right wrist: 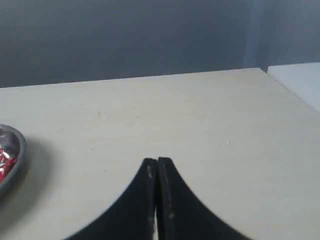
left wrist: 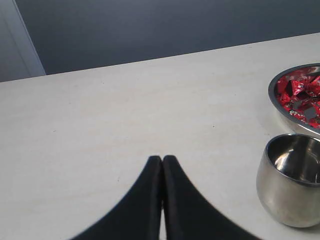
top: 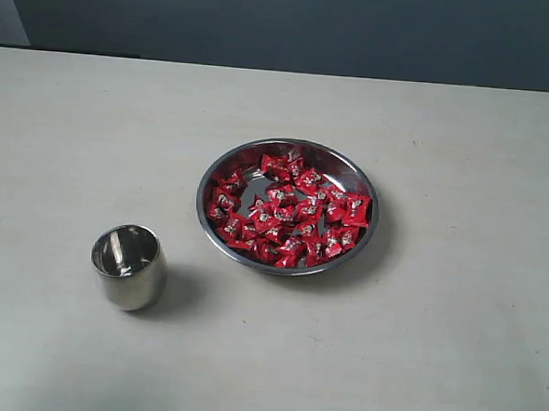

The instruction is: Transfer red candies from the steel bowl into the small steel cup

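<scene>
The wide steel bowl [top: 362, 178] sits mid-table, holding many red candies [top: 288, 211]. The small steel cup [top: 128, 266] stands upright to its front left, and its inside looks empty. Neither gripper shows in the exterior view. In the left wrist view my left gripper [left wrist: 162, 159] is shut with nothing between its black fingers; the cup [left wrist: 290, 182] and the bowl's rim [left wrist: 272, 95] with candies [left wrist: 300, 95] lie off to one side of it. My right gripper [right wrist: 157, 160] is shut and empty over bare table, with the bowl's edge [right wrist: 17, 160] at the picture's border.
The pale table [top: 452, 347] stretches around both dishes. A dark wall [top: 314, 22] runs behind its far edge. In the right wrist view the table's corner [right wrist: 265, 70] shows beside a lighter surface.
</scene>
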Controlling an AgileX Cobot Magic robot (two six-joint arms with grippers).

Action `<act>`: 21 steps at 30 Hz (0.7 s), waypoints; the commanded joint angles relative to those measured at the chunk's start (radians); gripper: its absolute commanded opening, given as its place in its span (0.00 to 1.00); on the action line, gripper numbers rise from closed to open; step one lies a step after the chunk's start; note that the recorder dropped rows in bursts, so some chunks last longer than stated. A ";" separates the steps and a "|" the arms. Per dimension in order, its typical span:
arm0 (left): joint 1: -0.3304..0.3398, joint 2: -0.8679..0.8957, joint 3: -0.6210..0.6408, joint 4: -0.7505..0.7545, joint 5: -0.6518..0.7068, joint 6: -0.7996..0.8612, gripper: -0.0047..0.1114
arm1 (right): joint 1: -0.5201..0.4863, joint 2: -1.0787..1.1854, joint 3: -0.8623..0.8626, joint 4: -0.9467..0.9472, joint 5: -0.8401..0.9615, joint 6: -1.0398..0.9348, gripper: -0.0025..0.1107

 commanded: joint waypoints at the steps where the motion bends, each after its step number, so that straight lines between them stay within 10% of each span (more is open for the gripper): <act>1: 0.003 -0.004 -0.001 -0.003 -0.009 -0.005 0.04 | -0.007 -0.006 0.003 -0.001 -0.185 -0.004 0.02; 11: 0.003 -0.004 -0.001 -0.003 -0.009 -0.005 0.04 | -0.007 -0.006 0.003 0.116 -0.548 0.032 0.02; 21: 0.003 -0.004 -0.001 -0.003 -0.009 -0.005 0.04 | -0.007 -0.006 0.003 0.321 -0.342 0.788 0.02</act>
